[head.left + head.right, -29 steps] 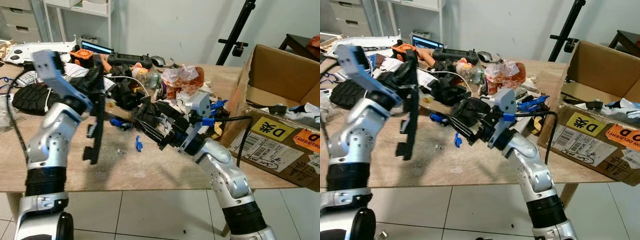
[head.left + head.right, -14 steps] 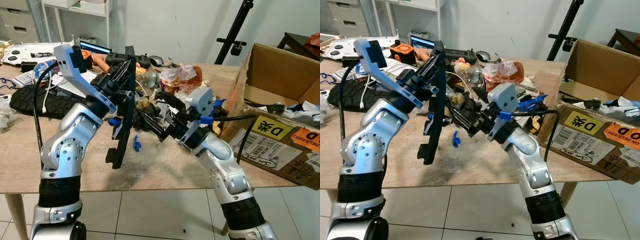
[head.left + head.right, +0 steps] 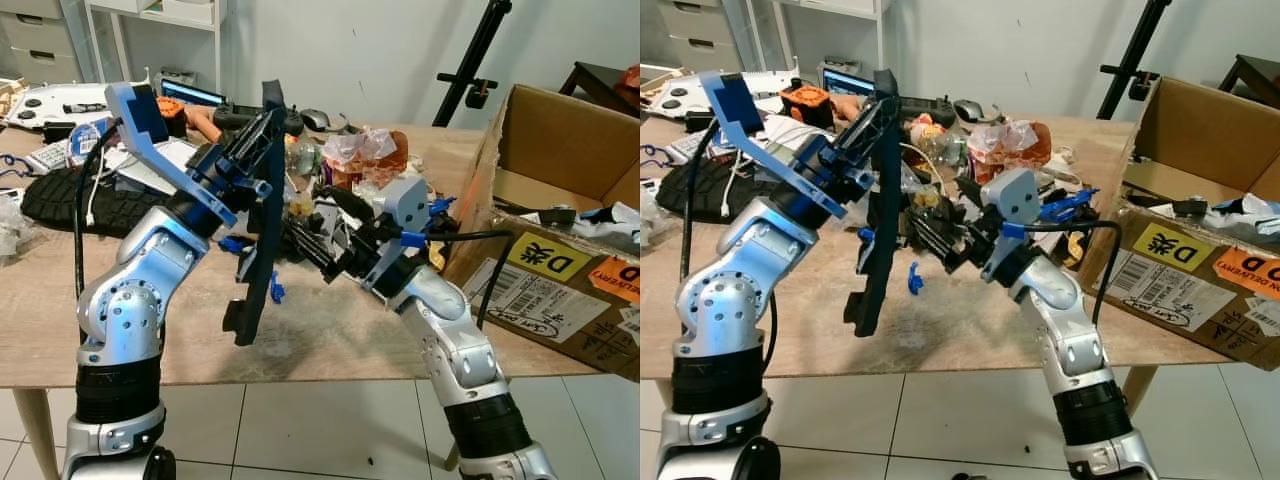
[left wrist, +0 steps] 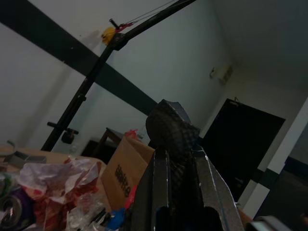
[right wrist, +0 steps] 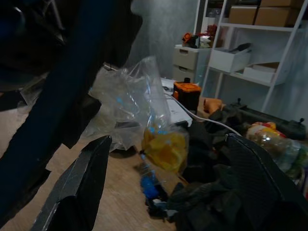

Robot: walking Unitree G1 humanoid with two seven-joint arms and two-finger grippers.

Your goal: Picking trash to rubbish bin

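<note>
My left gripper is raised over the table's middle, shut on a long black strip that hangs nearly upright, its lower end just above the wood. In the left wrist view the fingers clamp the strip's meshed top. My right gripper is open, low over the trash pile and just right of the strip. Between its fingers lies a clear plastic bag with yellow contents. An open cardboard box lies on the table's right end.
Crumpled wrappers, black scraps and cables are heaped at the table's back middle. A black tyre lies at the left, and small blue pieces lie on the bare wooden table. A tripod stands behind.
My left arm has swung the black strip up and to the right, towards the table's middle. The right gripper has risen a little over the pile and stays open.
</note>
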